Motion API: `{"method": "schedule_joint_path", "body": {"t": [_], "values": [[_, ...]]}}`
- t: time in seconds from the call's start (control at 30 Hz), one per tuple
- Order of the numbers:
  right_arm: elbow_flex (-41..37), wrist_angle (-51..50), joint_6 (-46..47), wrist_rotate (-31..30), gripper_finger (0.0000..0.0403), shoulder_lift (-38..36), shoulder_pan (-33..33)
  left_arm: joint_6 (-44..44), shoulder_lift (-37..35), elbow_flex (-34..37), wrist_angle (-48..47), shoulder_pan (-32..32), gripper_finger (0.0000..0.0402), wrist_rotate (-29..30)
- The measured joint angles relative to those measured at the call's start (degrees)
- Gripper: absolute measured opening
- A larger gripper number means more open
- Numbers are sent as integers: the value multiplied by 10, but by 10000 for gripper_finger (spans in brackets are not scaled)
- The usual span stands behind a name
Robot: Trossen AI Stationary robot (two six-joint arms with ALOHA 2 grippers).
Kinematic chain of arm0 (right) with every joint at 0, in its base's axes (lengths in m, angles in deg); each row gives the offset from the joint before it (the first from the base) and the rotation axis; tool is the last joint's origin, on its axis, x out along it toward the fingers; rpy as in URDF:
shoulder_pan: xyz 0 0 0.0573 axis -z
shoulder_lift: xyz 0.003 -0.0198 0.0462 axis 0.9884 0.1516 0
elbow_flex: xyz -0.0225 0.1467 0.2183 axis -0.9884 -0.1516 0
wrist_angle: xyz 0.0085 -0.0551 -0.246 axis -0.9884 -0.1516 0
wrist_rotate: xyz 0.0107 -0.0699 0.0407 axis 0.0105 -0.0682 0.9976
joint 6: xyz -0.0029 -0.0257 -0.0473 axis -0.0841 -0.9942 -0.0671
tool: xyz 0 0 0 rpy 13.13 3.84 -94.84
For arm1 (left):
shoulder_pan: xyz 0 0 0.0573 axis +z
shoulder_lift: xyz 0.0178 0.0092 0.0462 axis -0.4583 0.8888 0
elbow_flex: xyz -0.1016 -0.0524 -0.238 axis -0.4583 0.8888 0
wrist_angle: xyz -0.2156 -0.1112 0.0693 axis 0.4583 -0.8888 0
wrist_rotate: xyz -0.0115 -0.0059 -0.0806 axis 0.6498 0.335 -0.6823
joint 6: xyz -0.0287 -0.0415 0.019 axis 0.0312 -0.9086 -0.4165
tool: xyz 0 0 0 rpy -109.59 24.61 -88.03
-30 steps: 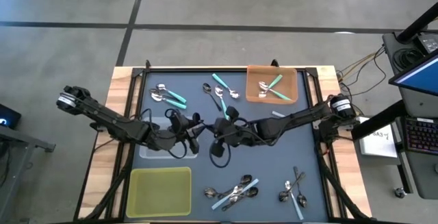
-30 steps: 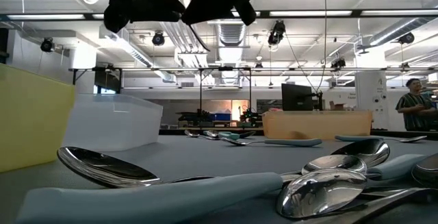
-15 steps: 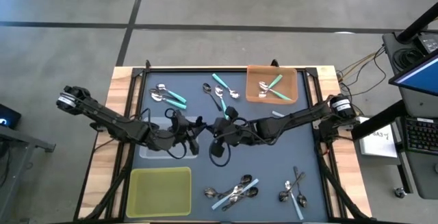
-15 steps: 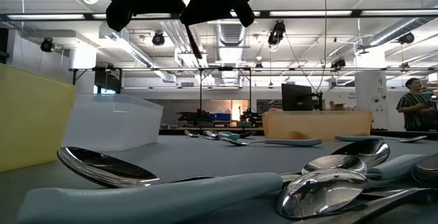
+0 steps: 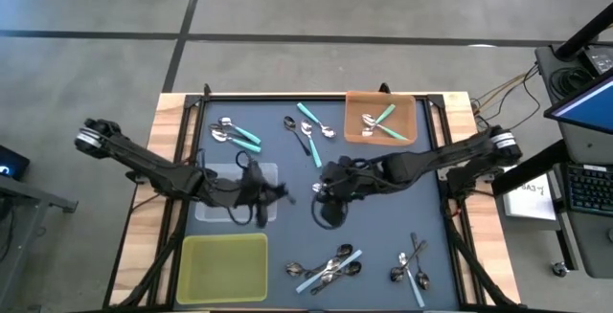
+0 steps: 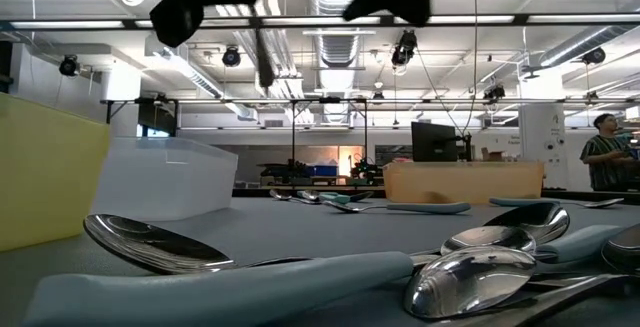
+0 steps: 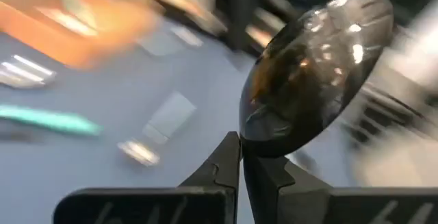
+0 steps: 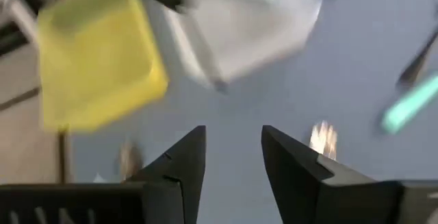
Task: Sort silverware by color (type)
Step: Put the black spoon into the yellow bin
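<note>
A dark metal spoon (image 7: 315, 66) stands up from my left gripper (image 7: 241, 161), which is shut on its handle; in the low view the spoon (image 6: 262, 55) hangs under that gripper. In the high view the left gripper (image 5: 277, 194) is at the right edge of the clear tray (image 5: 215, 208). My right gripper (image 5: 322, 190) hovers a little to its right, open and holding nothing, and the right wrist view shows its fingers (image 8: 183, 164) apart. Teal-handled spoons (image 5: 238, 134) lie at the back, and two lie in the orange tray (image 5: 407, 133).
A yellow tray (image 5: 223, 267) sits at the front left. Mixed spoons lie in heaps at the front centre (image 5: 328, 267) and front right (image 5: 412, 263). More spoons (image 5: 308, 129) lie at the back centre. A person (image 6: 605, 152) stands far off in the room.
The two grippers met over the mat's middle. The left one shut on the dark spoon, the right one opened and drew back to the right, and the left moved slightly toward the clear tray.
</note>
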Motion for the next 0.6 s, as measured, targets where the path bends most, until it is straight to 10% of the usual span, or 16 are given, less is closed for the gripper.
{"method": "schedule_joint_path", "body": {"t": [0.23,0.6], "values": [[-10,-123,-9,20,129,7,-29,-173,-7,-23,-126,-79,0,-193],[-14,-131,-20,32,108,75,-73,-298,79,-255,-558,-231,0,-131]]}}
